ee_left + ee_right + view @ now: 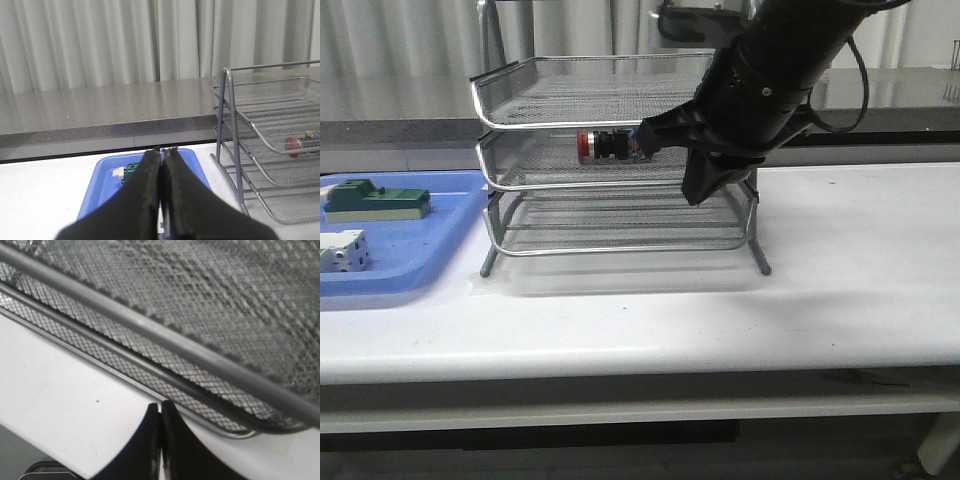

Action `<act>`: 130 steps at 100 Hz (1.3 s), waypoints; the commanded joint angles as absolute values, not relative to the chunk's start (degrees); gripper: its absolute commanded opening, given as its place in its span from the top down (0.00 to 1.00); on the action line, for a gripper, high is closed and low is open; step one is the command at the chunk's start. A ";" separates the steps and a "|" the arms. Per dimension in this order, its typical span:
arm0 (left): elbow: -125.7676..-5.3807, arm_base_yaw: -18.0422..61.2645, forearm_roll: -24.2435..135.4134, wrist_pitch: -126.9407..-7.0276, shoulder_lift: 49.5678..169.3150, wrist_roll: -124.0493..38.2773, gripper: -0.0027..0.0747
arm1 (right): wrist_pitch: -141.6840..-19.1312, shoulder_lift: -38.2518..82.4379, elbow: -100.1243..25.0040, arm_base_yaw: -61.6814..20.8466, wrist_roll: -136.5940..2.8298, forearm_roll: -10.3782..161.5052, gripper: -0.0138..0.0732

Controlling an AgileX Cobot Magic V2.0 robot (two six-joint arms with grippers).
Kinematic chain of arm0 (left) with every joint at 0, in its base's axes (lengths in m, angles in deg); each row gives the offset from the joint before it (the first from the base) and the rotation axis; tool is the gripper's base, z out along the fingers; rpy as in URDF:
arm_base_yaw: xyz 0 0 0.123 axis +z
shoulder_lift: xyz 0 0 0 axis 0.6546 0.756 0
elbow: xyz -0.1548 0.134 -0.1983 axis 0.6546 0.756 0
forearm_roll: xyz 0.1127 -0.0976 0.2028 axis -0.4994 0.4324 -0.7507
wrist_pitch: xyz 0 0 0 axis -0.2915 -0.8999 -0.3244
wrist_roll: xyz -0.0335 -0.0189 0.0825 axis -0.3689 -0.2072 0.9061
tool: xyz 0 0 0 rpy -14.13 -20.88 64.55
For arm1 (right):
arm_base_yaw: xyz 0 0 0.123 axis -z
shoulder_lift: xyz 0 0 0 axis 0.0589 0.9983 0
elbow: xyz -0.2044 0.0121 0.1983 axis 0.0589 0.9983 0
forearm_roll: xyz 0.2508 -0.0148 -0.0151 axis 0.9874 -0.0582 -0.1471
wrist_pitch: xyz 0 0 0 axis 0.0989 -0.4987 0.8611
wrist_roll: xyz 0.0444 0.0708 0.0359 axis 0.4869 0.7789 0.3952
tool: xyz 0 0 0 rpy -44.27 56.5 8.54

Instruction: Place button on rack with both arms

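The button [610, 145], with its red head pointing left, lies on its side in the middle tier of the silver wire-mesh rack [520, 75]. It also shows in the left wrist view [300, 142] inside the rack [227, 100]. My right gripper [692, 198] is shut and empty, in front of the rack's right half, apart from the button. In the right wrist view it [160, 404] is just outside a mesh tray's rim [150, 330], over the white table. My left gripper [163, 150] is shut and empty above the blue tray. It is out of the front view.
A flat blue plastic tray [450, 230] lies left of the rack, also seen in the left wrist view [107, 180]. It holds a green block [375, 198] and a white boxy block [345, 252]. A grey counter and curtains stand behind the table.
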State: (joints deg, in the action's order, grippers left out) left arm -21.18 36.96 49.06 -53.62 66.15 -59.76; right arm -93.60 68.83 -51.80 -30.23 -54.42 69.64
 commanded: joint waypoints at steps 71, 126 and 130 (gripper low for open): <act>-22.65 37.11 49.58 -49.11 66.51 -60.34 0.99 | -95.70 44.24 -45.35 -22.38 -48.53 62.49 0.91; -22.65 37.11 49.58 -49.11 66.51 -60.34 0.99 | -85.02 12.22 -17.94 -14.90 -46.23 60.08 0.91; -22.65 37.11 49.58 -49.11 66.51 -60.34 0.99 | -84.08 9.78 -16.23 -14.31 -46.23 60.08 0.91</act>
